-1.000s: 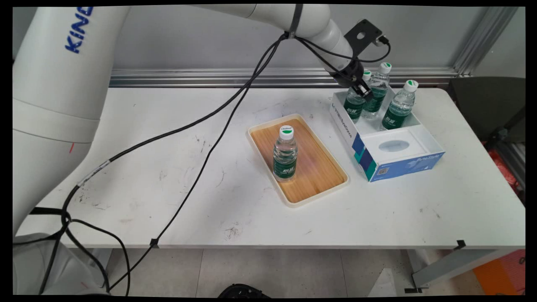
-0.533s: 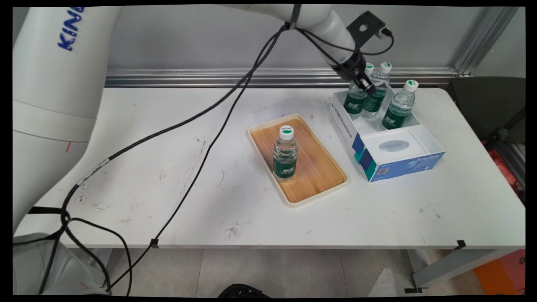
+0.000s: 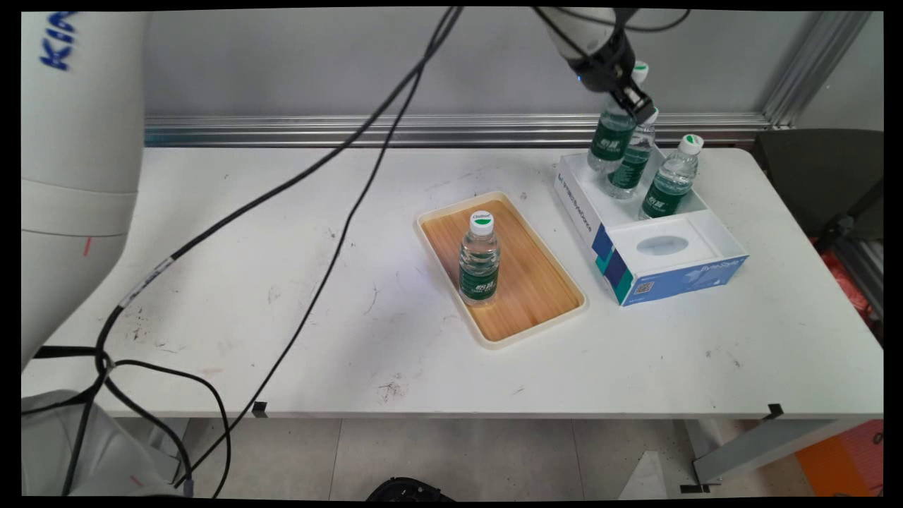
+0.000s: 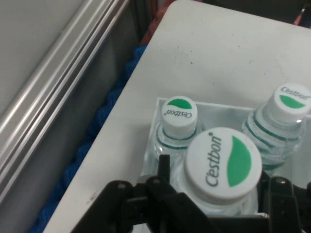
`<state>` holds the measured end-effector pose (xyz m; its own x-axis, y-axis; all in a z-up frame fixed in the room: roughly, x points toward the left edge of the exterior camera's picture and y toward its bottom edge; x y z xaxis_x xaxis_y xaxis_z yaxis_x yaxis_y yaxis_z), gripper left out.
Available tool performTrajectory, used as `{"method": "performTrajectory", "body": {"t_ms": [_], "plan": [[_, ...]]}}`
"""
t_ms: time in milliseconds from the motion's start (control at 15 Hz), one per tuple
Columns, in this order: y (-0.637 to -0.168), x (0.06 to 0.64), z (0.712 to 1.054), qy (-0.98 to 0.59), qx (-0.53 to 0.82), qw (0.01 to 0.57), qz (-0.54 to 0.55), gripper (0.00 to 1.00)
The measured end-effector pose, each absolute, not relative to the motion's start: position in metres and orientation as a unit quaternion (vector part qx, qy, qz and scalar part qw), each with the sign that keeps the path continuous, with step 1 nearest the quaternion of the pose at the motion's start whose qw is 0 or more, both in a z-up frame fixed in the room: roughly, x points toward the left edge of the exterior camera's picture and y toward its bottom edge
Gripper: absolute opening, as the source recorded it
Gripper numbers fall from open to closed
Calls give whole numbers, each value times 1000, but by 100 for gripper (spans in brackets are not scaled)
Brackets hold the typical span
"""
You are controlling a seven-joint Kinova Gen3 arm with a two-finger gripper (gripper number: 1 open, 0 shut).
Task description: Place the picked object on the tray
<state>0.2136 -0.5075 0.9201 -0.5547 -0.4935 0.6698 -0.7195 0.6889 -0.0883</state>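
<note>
My gripper [image 3: 630, 99] is shut on the neck of a clear water bottle [image 3: 611, 137] with a green label and a white cap, holding it tilted just above the far left corner of a white and blue box [image 3: 677, 275]. Two more bottles of the same kind stand in the box's back part, one [image 3: 630, 166] right behind the held bottle and one [image 3: 670, 180] to its right. In the hand view the held bottle's cap [image 4: 223, 162] sits between the black fingers [image 4: 163, 167] of my gripper [image 4: 218, 194], with the other two caps [image 4: 179, 114] [image 4: 290, 101] above it.
A cream tray with a wooden floor [image 3: 536, 282] lies at mid-table, left of the box, and a fourth bottle [image 3: 480, 257] stands upright on it. Black cables [image 3: 338, 247] hang across the table's left half. An aluminium rail [image 3: 353, 130] runs along the far edge.
The gripper has risen with the left bottle, lifting it up out of the box. The other bottles and the tray have stayed put.
</note>
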Motion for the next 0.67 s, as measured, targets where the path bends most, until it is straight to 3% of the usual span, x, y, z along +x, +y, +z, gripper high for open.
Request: {"method": "performTrajectory", "body": {"t_ms": [667], "plan": [[-459, 273, 983, -883, 335, 287, 159, 0]]}}
